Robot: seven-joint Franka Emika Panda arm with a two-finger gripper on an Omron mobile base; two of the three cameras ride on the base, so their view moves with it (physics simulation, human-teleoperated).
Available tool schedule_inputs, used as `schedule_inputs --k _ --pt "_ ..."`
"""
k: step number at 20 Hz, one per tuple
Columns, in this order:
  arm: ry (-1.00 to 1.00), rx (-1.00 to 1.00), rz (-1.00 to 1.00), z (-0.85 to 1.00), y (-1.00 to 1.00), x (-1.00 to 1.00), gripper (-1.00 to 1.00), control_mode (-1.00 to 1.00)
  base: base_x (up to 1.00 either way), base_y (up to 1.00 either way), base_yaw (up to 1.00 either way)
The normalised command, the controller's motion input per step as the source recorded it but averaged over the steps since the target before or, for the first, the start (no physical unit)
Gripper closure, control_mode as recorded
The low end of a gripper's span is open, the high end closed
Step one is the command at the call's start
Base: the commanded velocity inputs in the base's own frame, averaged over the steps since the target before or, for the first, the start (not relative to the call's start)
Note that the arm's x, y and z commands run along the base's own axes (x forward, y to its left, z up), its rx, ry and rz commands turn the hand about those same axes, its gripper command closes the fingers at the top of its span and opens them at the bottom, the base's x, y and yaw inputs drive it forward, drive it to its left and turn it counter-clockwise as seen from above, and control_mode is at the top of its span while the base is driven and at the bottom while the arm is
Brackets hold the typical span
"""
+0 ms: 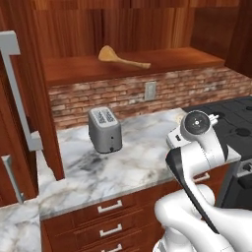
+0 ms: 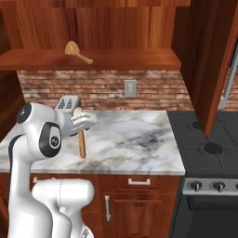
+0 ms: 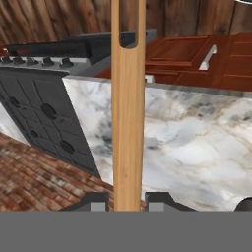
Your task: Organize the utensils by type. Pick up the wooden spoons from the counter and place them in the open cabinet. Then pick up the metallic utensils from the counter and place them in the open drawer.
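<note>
- We are seeing the two-finger gripper closed narrowly on a tan wooden spoon; in the hand view its two dark fingertips are sitting on either side of the wooden shaft.
- In the right base view, the held spoon is hanging handle-down from the gripper, its lower end just above the white marble counter with grey veins; we cannot tell whether it is touching the surface.
- In the hand view, the shaft is running straight up the middle of the frame, and a slot is showing near its far end.
- We are locating a second, orange-brown wooden spoon with a round bowl lying on the reddish-brown shelf of the open cabinet, well above the counter; the right base view is showing it too.
- A silver two-slot toaster is standing upright on the counter, near the red brick backsplash.
- A grey wall outlet is sitting in the brick, behind the counter.
- A black stovetop with burners is adjoining the counter on the arm's right.
- Closed reddish-brown drawers with silver handles are lining the base below the counter.
</note>
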Motion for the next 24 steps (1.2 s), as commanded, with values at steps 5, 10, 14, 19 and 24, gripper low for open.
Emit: schedule_inputs --k 5,10,14,19,24 --pt "0.00 0.00 0.00 0.00 0.00 0.00 1.00 1.00 0.36 0.26 -0.13" --pt "0.00 0.00 0.00 0.00 0.00 0.00 1.00 1.00 0.40 0.27 -0.12" --pt "0.00 0.00 -0.06 0.00 0.15 0.19 1.00 -1.00 0.17 0.13 -0.05" --pt "0.00 0.00 -0.06 0.00 0.16 0.14 1.00 1.00 0.14 0.11 -0.05" --pt "0.00 0.00 0.00 0.00 0.00 0.00 1.00 1.00 0.18 0.14 -0.07"
